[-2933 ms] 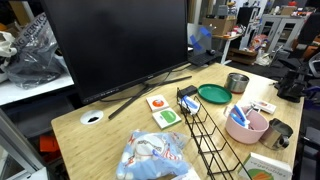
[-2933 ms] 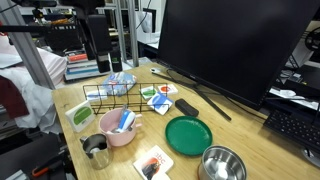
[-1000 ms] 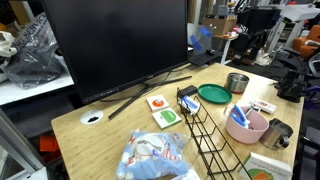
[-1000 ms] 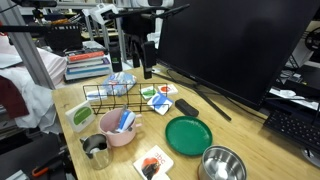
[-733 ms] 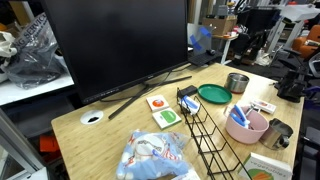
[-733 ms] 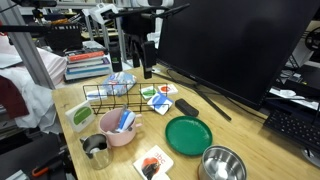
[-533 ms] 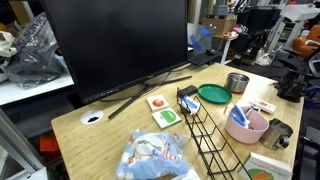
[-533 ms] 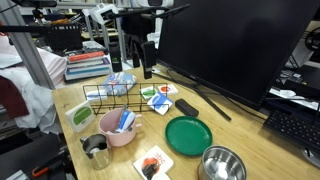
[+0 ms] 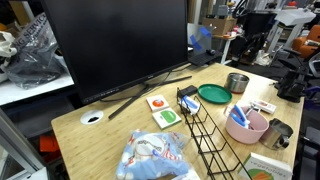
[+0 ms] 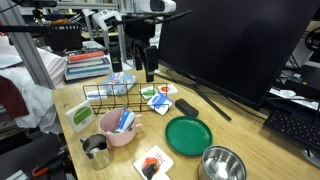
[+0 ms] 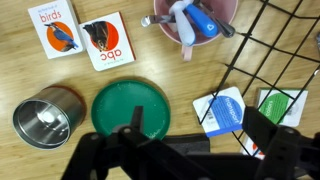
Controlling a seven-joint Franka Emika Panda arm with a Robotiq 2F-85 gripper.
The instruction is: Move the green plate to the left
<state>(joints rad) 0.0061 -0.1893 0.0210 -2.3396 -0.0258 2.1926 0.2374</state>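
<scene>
Right now the green plate (image 11: pixel 118 105) lies flat on the wooden table (image 11: pixel 40 75), just beside the shiny metal cup (image 11: pixel 48 115). Up above it hangs the gripper (image 11: pixel 195 125). Its dark fingers seem spread apart, holding nothing.

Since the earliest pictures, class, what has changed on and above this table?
The arm moved a little toward the monitor and still hangs over the tabletop; its fingers hold nothing. The green plate, pink bowl and steel cup stayed put.
</scene>
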